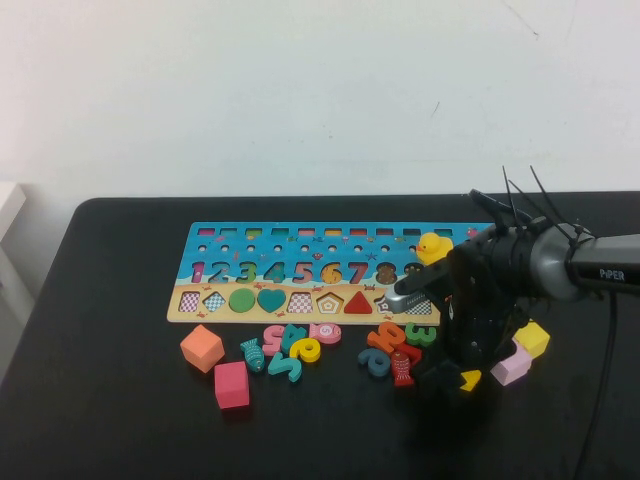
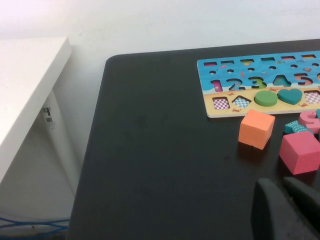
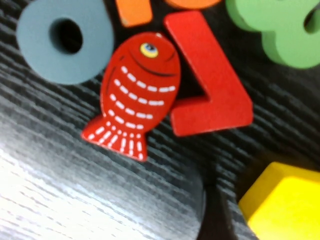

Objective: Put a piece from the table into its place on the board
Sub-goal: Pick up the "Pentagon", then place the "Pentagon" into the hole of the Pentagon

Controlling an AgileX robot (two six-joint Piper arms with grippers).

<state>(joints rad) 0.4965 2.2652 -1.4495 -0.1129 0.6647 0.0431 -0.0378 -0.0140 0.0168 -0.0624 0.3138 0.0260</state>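
The piece, a small yellow pentagon (image 1: 470,380), lies on the black table (image 1: 120,300) in front of the board's right end. My right gripper (image 1: 452,378) is lowered straight over it and stands open. In the right wrist view the piece (image 3: 282,205) lies flat just beside one grey finger (image 3: 150,200); the other finger is out of frame. The board (image 1: 300,240) lies across the middle, with a pentagon slot (image 1: 329,301) in its tan row. My left gripper (image 2: 280,186) hovers well above the table's left front, fingers together, holding nothing.
Loose number pieces, a red fish (image 3: 135,95) and a red 7 (image 3: 210,95) lie just left of the piece. A yellow cube (image 1: 532,338) and a pink block (image 1: 512,365) lie to its right. Orange (image 1: 202,347) and pink (image 1: 231,385) cubes sit front left. A yellow duck (image 1: 432,247) stands on the board.
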